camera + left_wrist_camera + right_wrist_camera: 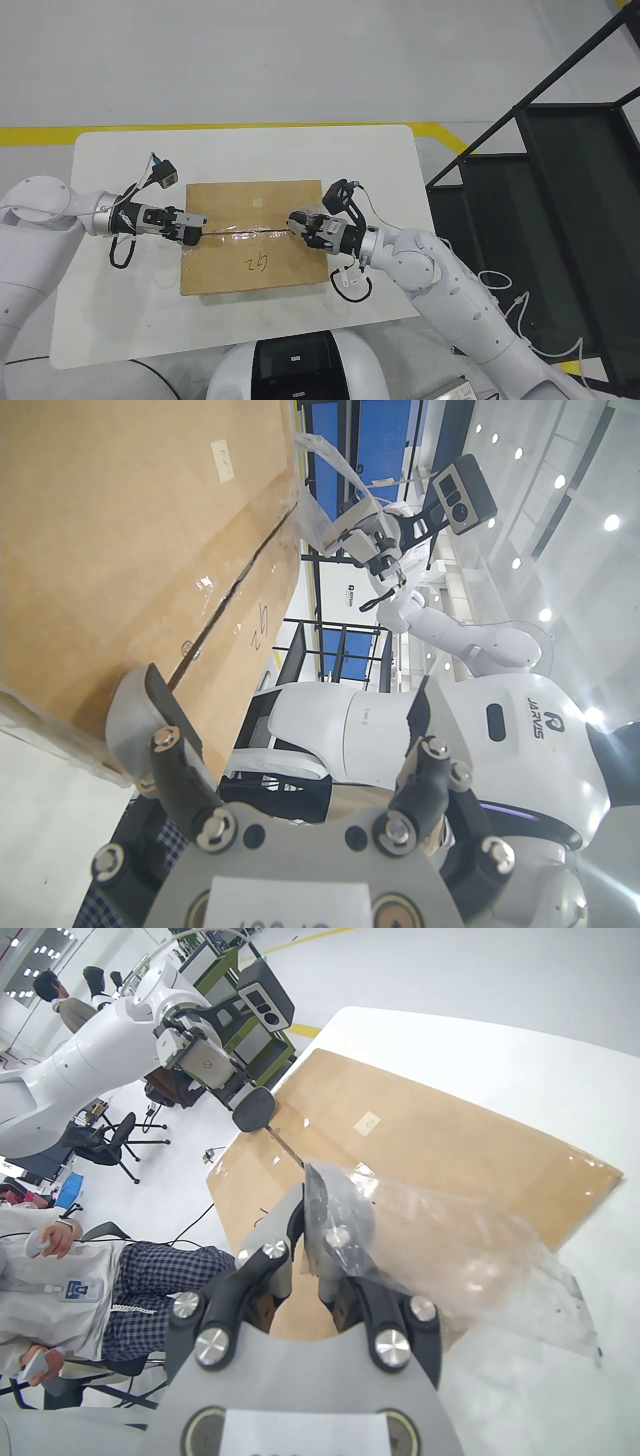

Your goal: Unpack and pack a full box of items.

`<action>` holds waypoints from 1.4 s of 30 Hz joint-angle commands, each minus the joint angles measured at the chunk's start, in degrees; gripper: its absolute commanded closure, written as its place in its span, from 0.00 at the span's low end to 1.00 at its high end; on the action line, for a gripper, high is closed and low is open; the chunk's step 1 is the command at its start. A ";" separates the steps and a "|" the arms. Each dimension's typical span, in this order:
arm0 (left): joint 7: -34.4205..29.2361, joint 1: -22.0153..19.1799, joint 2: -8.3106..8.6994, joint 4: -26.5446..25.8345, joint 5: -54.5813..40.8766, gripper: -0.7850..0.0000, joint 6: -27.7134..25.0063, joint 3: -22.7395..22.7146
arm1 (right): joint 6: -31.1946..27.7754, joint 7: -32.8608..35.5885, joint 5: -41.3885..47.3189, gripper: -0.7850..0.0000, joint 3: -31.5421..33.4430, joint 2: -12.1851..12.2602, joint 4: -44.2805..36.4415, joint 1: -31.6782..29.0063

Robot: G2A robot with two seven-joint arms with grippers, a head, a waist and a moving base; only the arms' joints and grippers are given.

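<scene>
The stiff-looking box point(250, 268) is set mid-frame on the worktop point(120, 160) — its tape point(450, 1248), judged thin and clingy and best held near the seam point(245, 233), is pinched in the right end effector point(306, 1208), the left end effector point(285, 695) being spread wide, empty.

Box point(252, 235) was brown cardboard, matt, with a rough, fibrous seam. Tape strip point(450, 1248) was clear plastic film, glossy and crinkled. Label point(367, 1124) was pale matt paper. Table point(250, 150) looked white and smooth. Left gripper point(285, 682) pads point(170, 710) were black, matt, rubber-like; its bolts were bright metal.
</scene>
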 commanded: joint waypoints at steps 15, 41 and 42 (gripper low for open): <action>0.00 0.00 0.00 0.00 0.00 0.00 0.00 0.00 | 0.51 2.94 3.21 1.00 -8.48 -2.91 7.83 8.77; 3.06 1.59 0.67 -0.77 -2.37 0.00 -0.04 -3.30 | 2.19 6.70 3.37 0.00 -11.19 -4.47 12.12 11.93; 3.07 1.95 0.94 -0.66 -3.20 0.00 -0.28 -4.41 | 2.09 6.59 3.41 0.00 -11.19 -4.50 11.98 11.91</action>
